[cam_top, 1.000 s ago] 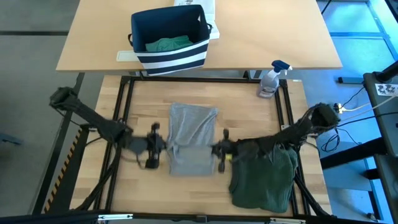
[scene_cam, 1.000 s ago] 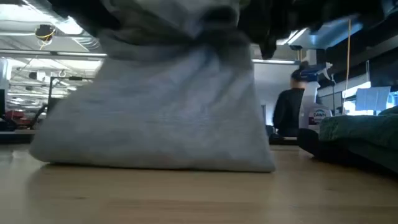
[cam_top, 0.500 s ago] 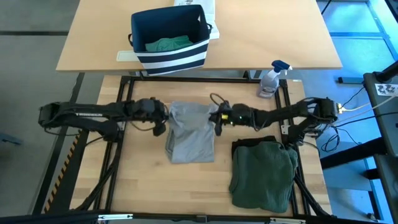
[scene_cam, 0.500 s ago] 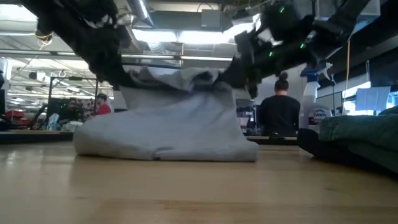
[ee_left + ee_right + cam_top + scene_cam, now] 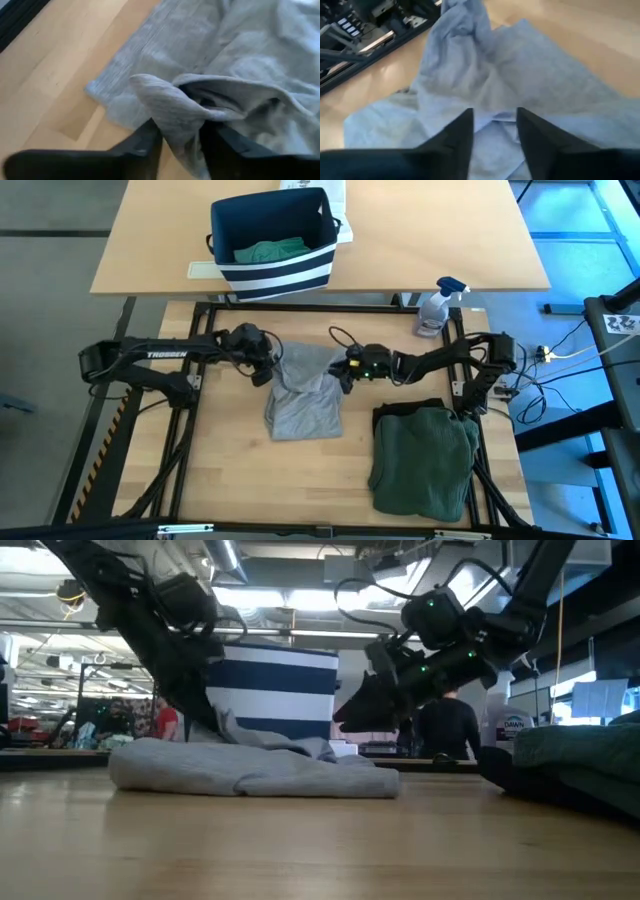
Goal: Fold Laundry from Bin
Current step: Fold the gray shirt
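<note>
A light grey cloth garment (image 5: 305,395) is spread, partly folded, at the centre of the pale wooden table (image 5: 230,480). At its ten o'clock corner the left gripper (image 5: 262,366) is seen with fingers parted around a raised fold of grey cloth, apparently not clamped. At its two o'clock corner the right gripper (image 5: 345,373) is held released above the fabric. A dark green folded garment (image 5: 425,460) is laid at four o'clock. The navy white-striped fabric bin (image 5: 272,242), holding teal-green cloth (image 5: 268,251), is placed at twelve o'clock.
</note>
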### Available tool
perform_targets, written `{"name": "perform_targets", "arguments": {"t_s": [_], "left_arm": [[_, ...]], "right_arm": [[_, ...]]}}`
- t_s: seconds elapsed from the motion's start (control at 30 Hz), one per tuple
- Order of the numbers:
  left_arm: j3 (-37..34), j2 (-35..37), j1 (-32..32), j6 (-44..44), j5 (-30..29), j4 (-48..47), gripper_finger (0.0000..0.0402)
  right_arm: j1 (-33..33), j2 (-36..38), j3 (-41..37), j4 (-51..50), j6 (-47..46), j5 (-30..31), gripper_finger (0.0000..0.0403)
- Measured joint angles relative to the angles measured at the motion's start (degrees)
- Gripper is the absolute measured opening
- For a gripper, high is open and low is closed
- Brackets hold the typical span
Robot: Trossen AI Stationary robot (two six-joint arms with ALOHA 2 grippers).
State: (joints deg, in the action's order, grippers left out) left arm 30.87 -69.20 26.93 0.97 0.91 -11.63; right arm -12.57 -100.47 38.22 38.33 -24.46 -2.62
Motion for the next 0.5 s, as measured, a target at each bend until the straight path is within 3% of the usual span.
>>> {"name": "perform_targets", "arguments": {"t_s": [0.23, 0.5], "left_arm": [[3.82, -0.97, 2.91, -3.74, -4.74, 0.57, 0.0218], [11.19, -0.95, 2.27, -9.80, -8.98, 0.62, 0.0250]], "right_arm": [[-2.59, 0.00, 0.02, 2.83, 3.05, -0.84, 0.0236], [-0.37, 0.34, 0.59, 7.72, 15.72, -3.35, 0.0230]]}}
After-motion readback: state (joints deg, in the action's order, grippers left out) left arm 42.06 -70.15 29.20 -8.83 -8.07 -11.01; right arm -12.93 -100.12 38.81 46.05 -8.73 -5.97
